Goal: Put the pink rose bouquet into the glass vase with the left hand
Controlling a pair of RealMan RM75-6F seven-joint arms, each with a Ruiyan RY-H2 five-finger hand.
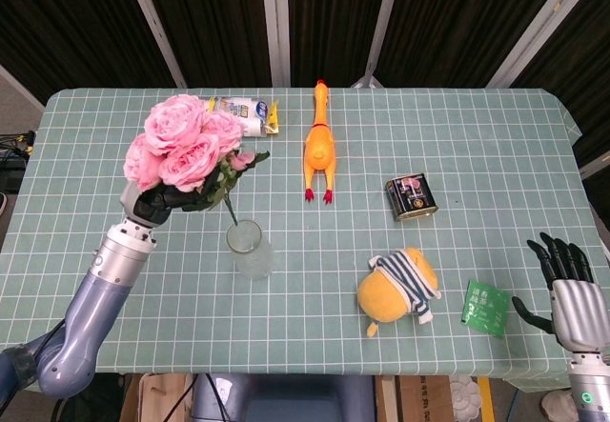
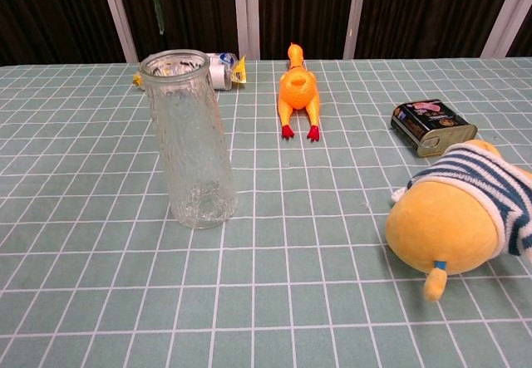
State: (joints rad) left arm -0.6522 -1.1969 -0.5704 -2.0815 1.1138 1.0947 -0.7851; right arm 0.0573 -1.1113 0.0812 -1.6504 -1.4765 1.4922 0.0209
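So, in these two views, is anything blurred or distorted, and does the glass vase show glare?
Head view: sharp and evenly lit, with no glare on the glass vase; the pink rose bouquet is crisp. Chest view: the vase leans from lens distortion, the plush toy is cut off at the right edge, and shadows are soft.

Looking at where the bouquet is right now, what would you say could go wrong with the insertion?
The stem tip of the pink rose bouquet hangs near the narrow mouth of the glass vase; it may catch the rim instead of entering. The vase is tall and slim, so a sideways push from the stem could tip it. The left hand grips just under the blooms, so the long stem may swing.
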